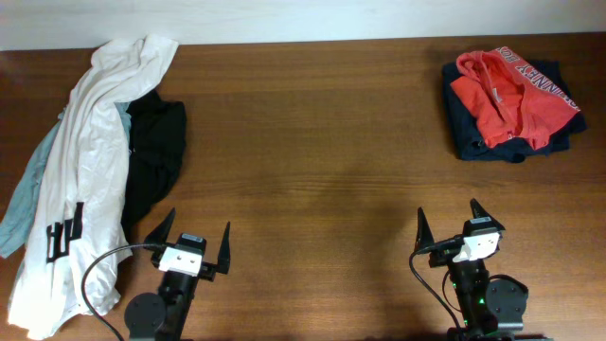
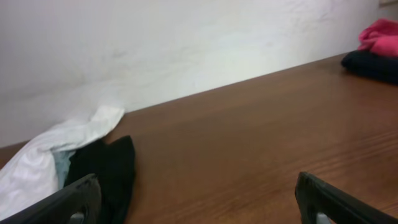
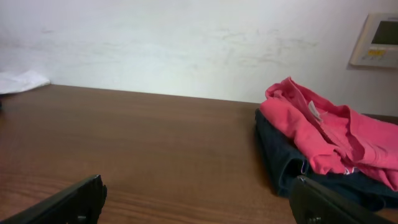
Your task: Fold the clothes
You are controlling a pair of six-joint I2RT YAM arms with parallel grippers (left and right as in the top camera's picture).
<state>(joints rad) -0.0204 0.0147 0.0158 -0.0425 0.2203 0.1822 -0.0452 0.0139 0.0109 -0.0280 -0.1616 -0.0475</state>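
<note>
The white, black and pale blue clothes (image 1: 90, 161) are heaped at the left side of the table (image 1: 312, 142), near the left gripper (image 1: 197, 229), well apart from the right gripper (image 1: 447, 216). The 2 grippers are spread wide, empty.

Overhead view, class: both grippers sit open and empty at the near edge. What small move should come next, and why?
Probably reach the left gripper toward the white T-shirt: it lies crumpled over the black shirt and pale blue shirt, on that arm's side, and the open gripper holds nothing.
</note>
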